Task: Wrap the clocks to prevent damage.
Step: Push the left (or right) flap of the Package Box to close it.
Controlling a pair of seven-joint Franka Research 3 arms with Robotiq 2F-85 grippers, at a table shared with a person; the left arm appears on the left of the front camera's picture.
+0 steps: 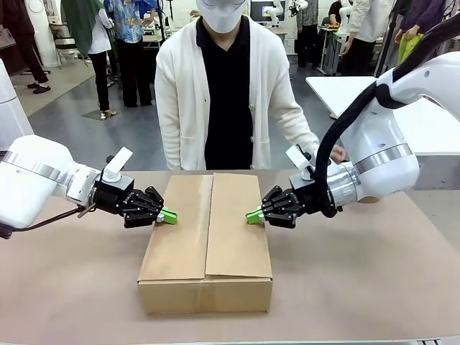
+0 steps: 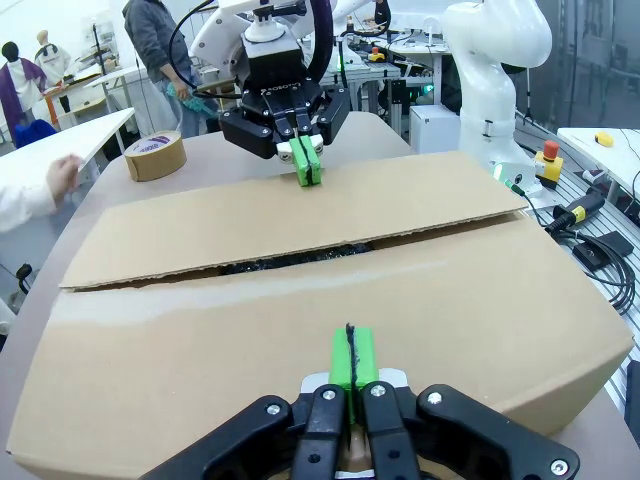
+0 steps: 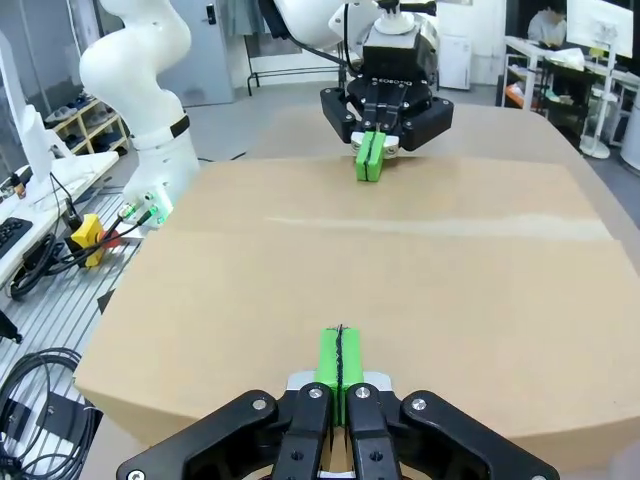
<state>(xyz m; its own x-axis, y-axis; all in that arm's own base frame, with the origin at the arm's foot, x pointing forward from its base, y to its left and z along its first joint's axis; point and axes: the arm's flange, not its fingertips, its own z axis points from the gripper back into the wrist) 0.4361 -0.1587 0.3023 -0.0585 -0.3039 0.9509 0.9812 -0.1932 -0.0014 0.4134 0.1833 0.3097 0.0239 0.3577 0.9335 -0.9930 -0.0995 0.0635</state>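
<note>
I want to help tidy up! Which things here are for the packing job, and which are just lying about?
For the job: brown cardboard box; left pincer; right pincer; tan roll of tape, probably.
Just lying about: red-and-yellow stop button; black cables.

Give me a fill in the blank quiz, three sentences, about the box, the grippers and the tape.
1. The cardboard box has ___ top flaps folded down.
2. The left gripper and the right gripper each have their green pads ___.
3. The tape roll lies on the ___, away from the box.
Missing words: two; shut; table.
</note>
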